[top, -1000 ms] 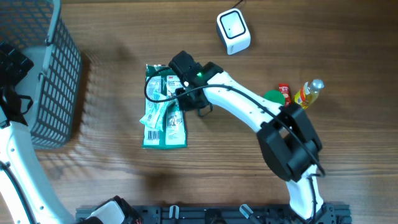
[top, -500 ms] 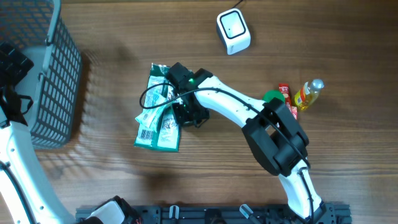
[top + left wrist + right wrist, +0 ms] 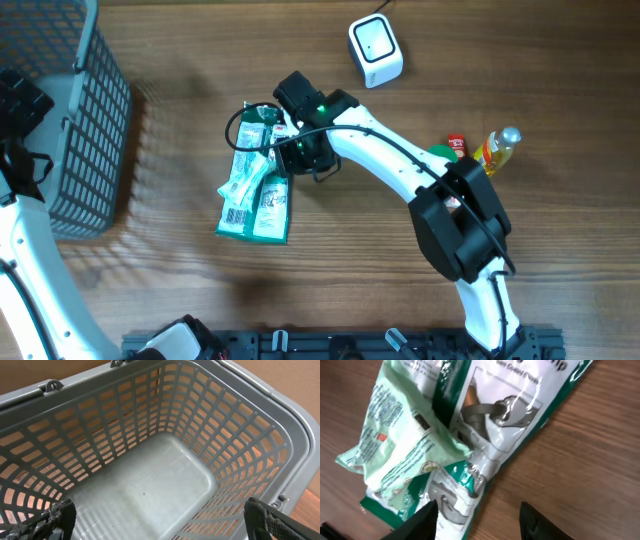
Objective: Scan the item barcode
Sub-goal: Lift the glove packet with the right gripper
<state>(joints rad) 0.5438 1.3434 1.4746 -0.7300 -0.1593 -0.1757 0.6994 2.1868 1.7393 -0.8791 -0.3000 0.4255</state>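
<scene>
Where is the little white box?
In the overhead view the white box sits near the top of the table, right of the middle, up past the green packets and far from the grey basket at the left.

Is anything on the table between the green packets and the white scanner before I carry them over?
Nothing visible. The table is bare between the green packets and the white scanner; the yellow bottle stands off to the side.
</scene>
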